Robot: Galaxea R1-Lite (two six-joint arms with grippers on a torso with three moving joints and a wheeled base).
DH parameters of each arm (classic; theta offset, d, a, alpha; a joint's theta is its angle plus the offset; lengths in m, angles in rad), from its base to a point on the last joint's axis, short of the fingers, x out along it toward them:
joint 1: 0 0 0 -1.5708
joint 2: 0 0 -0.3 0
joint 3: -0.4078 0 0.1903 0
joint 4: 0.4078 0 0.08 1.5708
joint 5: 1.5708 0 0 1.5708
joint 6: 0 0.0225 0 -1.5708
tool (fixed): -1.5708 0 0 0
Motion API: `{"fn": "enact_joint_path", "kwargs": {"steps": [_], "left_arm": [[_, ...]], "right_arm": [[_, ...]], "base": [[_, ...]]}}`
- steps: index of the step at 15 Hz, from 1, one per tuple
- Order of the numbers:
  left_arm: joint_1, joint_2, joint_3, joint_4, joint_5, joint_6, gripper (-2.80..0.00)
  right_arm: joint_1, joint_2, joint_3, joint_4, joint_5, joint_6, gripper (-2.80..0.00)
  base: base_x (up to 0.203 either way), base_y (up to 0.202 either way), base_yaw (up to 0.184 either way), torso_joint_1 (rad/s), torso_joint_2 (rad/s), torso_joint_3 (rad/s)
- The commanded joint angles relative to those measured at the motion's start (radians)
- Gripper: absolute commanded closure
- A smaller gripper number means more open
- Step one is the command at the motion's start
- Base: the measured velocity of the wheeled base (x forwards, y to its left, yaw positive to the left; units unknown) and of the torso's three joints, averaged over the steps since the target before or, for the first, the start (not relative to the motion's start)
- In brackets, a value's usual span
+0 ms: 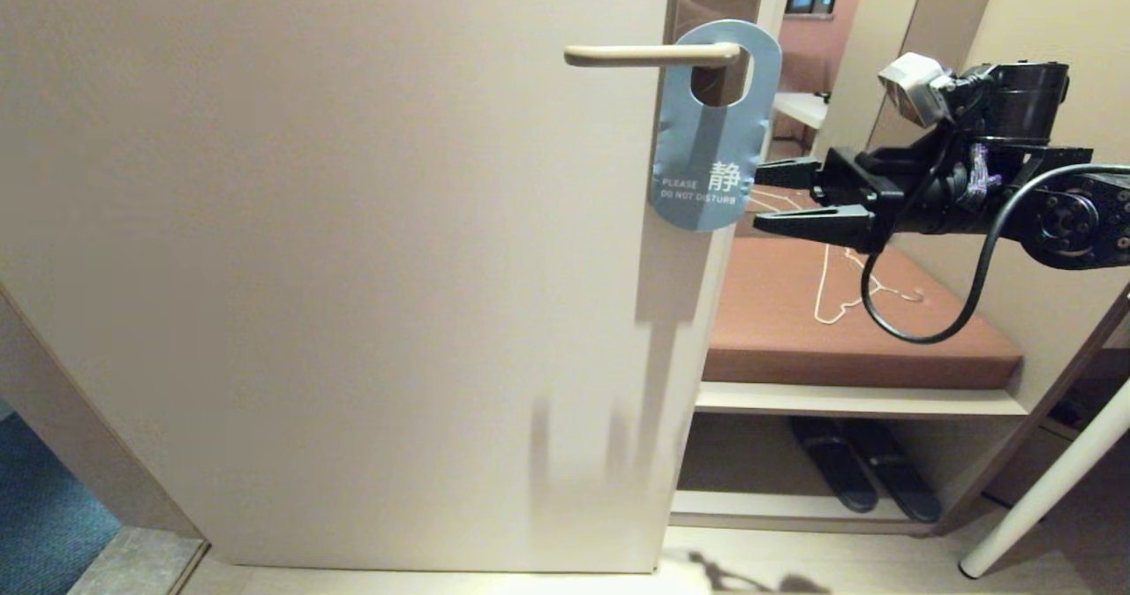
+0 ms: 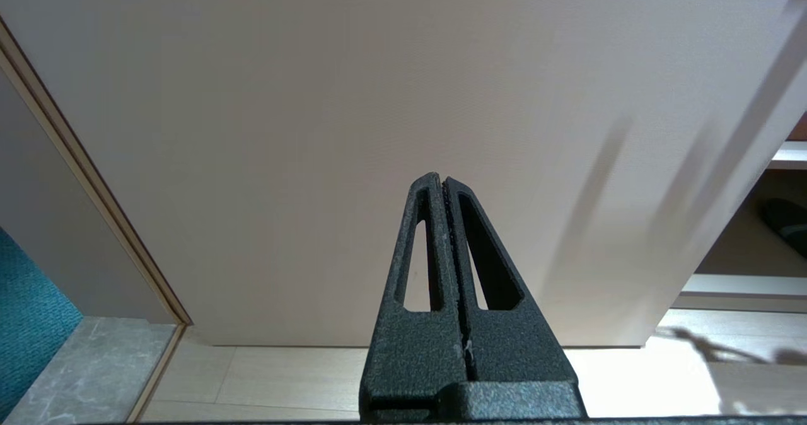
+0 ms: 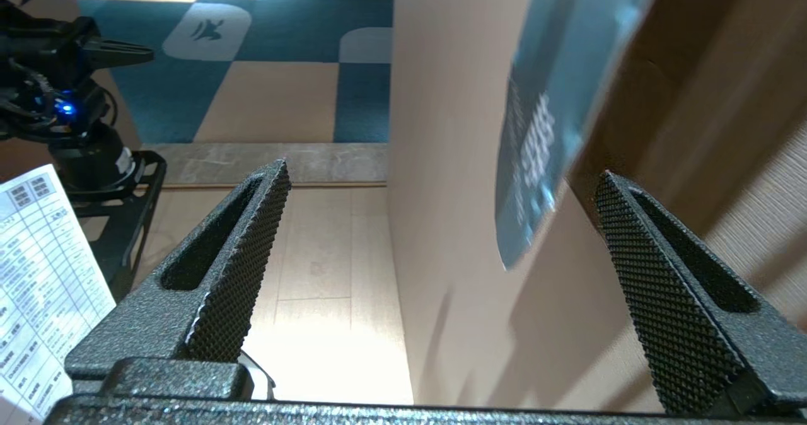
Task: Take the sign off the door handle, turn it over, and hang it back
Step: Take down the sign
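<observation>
The sign (image 1: 713,136) hangs by its oval hole on the door handle (image 1: 649,54), blue "PLEASE DO NOT DISTURB" face toward me. My right gripper (image 1: 772,196) is open, reaching in from the right, its fingertips just right of the sign's lower edge, not touching it. In the right wrist view the sign (image 3: 558,97) hangs ahead of the gripper (image 3: 441,173), between the lines of its spread fingers (image 3: 252,248). My left gripper (image 2: 441,182) is shut and empty, low before the door, out of the head view.
The beige door (image 1: 353,251) fills the left and middle. Past its right edge is a brown bench cushion (image 1: 794,312) with a thin white wire hanger (image 1: 839,286), slippers (image 1: 865,476) on the shelf below, and a white leg (image 1: 1050,480).
</observation>
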Motion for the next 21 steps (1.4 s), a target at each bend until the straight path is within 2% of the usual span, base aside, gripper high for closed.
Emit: {"fn": "enact_joint_path", "kwargs": {"steps": [1,8,14,21], "left_arm": [[0.0,0.001,0.0,0.0,0.001,-0.001,0.0],[0.0,0.001,0.0,0.0,0.001,-0.001,0.0],[0.0,0.001,0.0,0.0,0.0,-0.001,0.0],[0.0,0.001,0.0,0.0,0.0,-0.001,0.0]], "right_arm": [[0.017,0.01,-0.01,-0.002,0.007,-0.003,-2.8],[0.065,0.032,-0.061,-0.001,0.005,0.0,-2.8],[0.069,0.04,-0.068,-0.001,0.002,0.002,-2.8],[0.069,0.045,-0.09,-0.001,-0.018,0.076,-2.8]], "base": [[0.0,0.0,0.0,0.0,0.0,0.0],[0.0,0.0,0.0,0.0,0.0,0.0],[0.0,0.0,0.0,0.0,0.0,0.0],[0.0,0.0,0.0,0.0,0.0,0.0]]}}
